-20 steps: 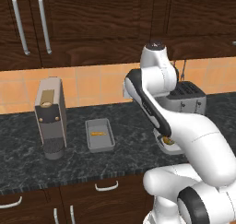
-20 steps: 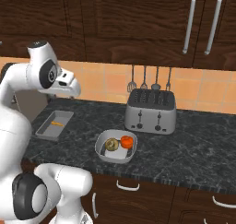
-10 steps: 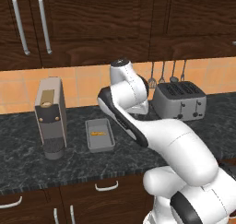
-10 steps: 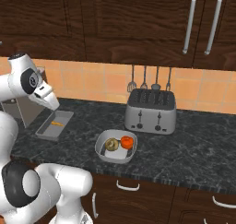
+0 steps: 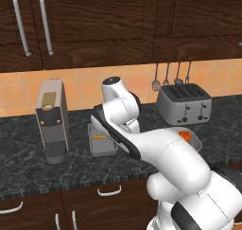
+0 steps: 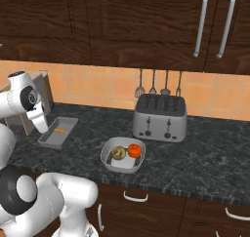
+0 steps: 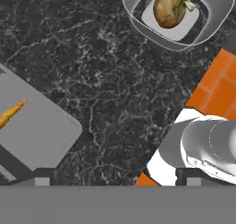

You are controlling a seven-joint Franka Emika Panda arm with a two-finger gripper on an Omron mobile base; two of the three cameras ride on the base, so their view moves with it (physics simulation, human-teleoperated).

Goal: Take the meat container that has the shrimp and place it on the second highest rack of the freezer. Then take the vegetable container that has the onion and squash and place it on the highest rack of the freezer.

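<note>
Meat container [image 6: 57,132]: grey, rectangular, flared.

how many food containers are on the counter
2: the meat container with the shrimp sits left near the coffee machine; the pale bowl lies in front of the toaster. None seems hidden.

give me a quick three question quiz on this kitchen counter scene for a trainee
1. True or false: the meat container with the shrimp already sits in the freezer.
2. What stands right behind the pale bowl in the right base view? A) toaster B) kettle C) sink
3. Fill in: the hand hovers above the counter with its fingers ____.

Key
1. False: it rests on the counter beside the coffee machine.
2. A, the toaster.
3. Open, holding nothing.
</note>
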